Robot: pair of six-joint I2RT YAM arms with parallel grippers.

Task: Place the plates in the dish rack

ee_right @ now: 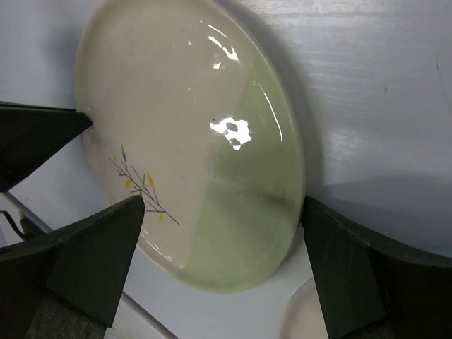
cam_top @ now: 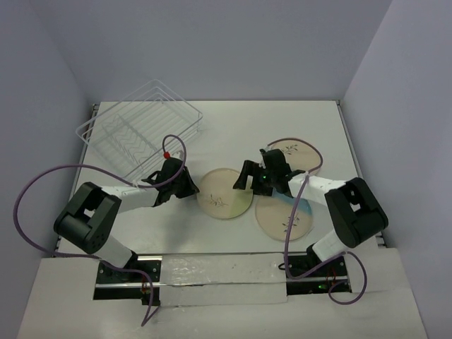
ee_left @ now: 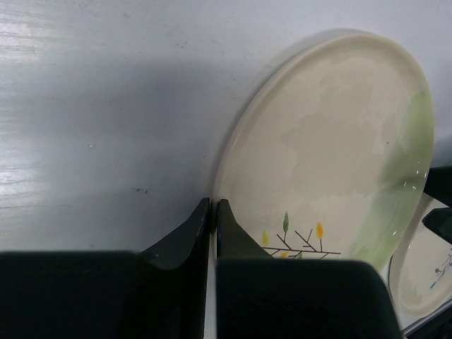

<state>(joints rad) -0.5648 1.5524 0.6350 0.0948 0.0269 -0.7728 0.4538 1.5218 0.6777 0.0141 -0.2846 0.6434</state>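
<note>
The first plate is only now being approached: none of the three is sitting in the dish rack [cam_top: 141, 127], which is standing at the far left of the counter [cam_top: 233, 123]. The middle plate [cam_top: 224, 194], cream with a pale green half, is lying flat between the two arms. The left hand [ee_left: 213, 206] is pressing its fingers together, tips right at the plate's left rim, seemingly acting as a brace. The right hand [ee_right: 222, 205] is gaping wide and straddling the plate's opposite side without clamping it. A second plate [cam_top: 284, 217] is lying just beside it, and a third plate [cam_top: 296, 152] farther back. Next, I judge, the right hand is needing to raise the rim against that brace, pinch it, and carry the plate on edge to a divider slot
</note>
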